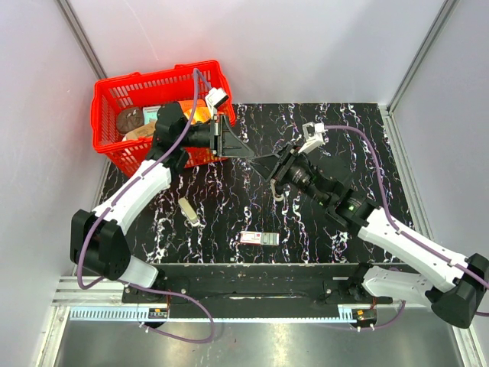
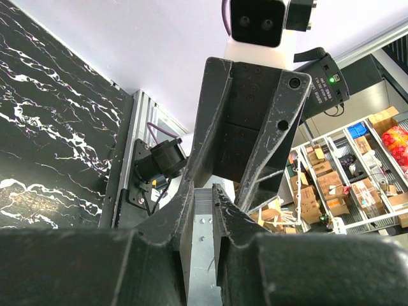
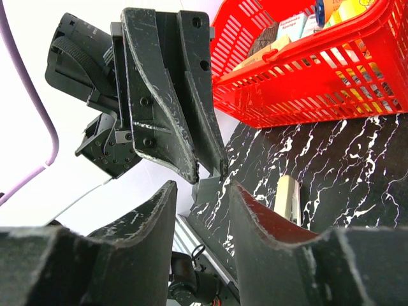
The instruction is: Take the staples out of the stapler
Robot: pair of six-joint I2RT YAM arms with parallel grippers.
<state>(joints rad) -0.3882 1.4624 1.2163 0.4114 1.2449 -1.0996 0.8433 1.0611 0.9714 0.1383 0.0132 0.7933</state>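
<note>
The stapler (image 1: 189, 211), slim and pale beige, lies on the black marbled table to the left of the middle; it also shows in the right wrist view (image 3: 288, 199). My left gripper (image 1: 250, 155) is held above the table's middle, shut on a short silver staple strip (image 2: 203, 213), which also shows in the right wrist view (image 3: 207, 190). My right gripper (image 1: 263, 164) faces it tip to tip and is open (image 3: 203, 188), one finger on each side of the strip without touching it. The left gripper's fingers (image 3: 191, 146) hang just in front.
A red basket (image 1: 114, 92) with several items stands at the table's back left. A flat white box with green-and-red print (image 1: 257, 238) lies near the front edge. The arms' bases and a rail run along the near edge.
</note>
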